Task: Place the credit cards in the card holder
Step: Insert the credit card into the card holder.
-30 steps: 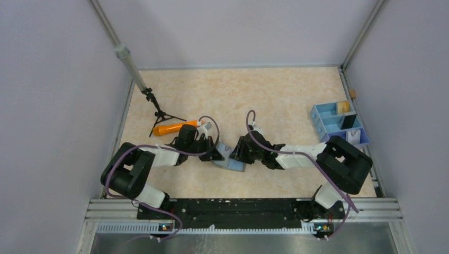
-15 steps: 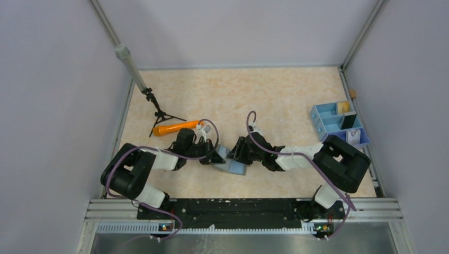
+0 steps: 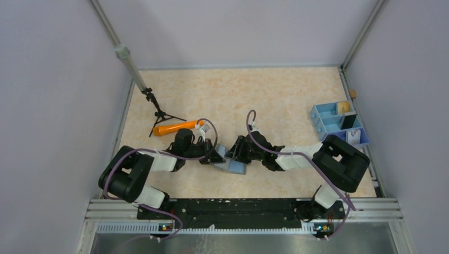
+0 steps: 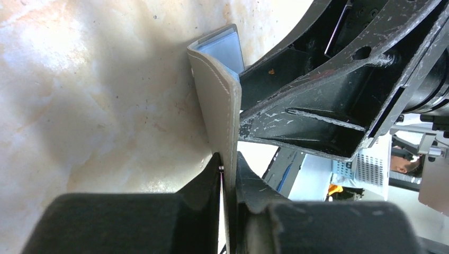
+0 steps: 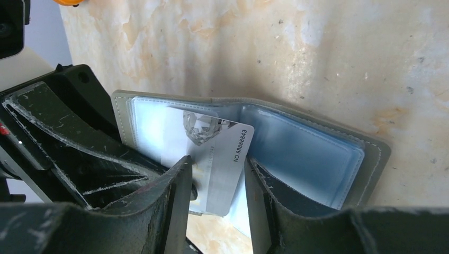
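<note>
The grey card holder (image 3: 236, 166) lies open at mid table, and its light blue lining (image 5: 312, 153) faces the right wrist camera. My left gripper (image 3: 214, 156) is shut on its left flap (image 4: 217, 100) and holds that flap upright. From the right, my right gripper (image 3: 233, 154) reaches over the card holder. Its jaws (image 5: 217, 161) are part open over a white credit card (image 5: 222, 151) with a printed number. The card's far end sits under the clear left pocket. More cards, a black one (image 3: 349, 121) and a white one (image 3: 353, 136), stand in the tray.
A blue and lilac compartment tray (image 3: 324, 120) sits at the right edge. An orange carrot-shaped stick (image 3: 172, 127) lies behind my left gripper, next to a small black tripod (image 3: 158, 110) holding a grey pole. Walls enclose the table on three sides.
My left gripper has shifted slightly, standing the flap more upright. The right gripper has barely moved, still over the card holder with the white card.
</note>
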Tool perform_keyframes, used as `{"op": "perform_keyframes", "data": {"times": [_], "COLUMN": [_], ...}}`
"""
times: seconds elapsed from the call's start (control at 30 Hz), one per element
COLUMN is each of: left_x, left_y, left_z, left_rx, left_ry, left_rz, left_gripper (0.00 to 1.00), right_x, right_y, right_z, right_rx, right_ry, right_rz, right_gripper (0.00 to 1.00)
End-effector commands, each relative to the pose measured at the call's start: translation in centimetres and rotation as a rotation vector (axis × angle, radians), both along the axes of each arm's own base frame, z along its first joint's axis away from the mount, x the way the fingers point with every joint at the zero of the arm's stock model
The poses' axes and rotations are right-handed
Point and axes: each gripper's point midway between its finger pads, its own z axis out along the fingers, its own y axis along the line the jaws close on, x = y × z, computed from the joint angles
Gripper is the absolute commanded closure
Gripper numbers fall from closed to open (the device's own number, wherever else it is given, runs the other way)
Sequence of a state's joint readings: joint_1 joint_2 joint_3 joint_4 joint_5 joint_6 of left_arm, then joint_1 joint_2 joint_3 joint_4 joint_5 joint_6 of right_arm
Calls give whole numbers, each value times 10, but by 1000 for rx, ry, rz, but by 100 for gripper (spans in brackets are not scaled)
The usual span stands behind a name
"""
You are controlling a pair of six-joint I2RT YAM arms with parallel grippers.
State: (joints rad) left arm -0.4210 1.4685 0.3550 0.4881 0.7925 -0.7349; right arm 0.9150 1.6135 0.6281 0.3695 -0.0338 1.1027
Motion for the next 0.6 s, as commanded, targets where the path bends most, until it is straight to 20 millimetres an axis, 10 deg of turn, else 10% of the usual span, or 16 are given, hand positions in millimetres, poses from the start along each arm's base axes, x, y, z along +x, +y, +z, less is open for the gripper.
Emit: {"op": "perform_keyframes", "data": {"times": [0.0,0.33,0.57], "left_x": [6,8,10], "left_y": [-5,-1,3], "left_z": [12,-4,-13], "left_rx": [-40,17,56], "left_ry": [-60,-39,-24], "left_rz": [-18,-11,23], "left_gripper": [83,74,92], "right_x": [-4,-5,-11], "right_y": [19,30,23], "right_z": [17,5,0], "right_rx": [100,119,69], "right_ry": [-13,18,73], "right_rz": [49,71,39], "right_gripper": [60,63,65]}}
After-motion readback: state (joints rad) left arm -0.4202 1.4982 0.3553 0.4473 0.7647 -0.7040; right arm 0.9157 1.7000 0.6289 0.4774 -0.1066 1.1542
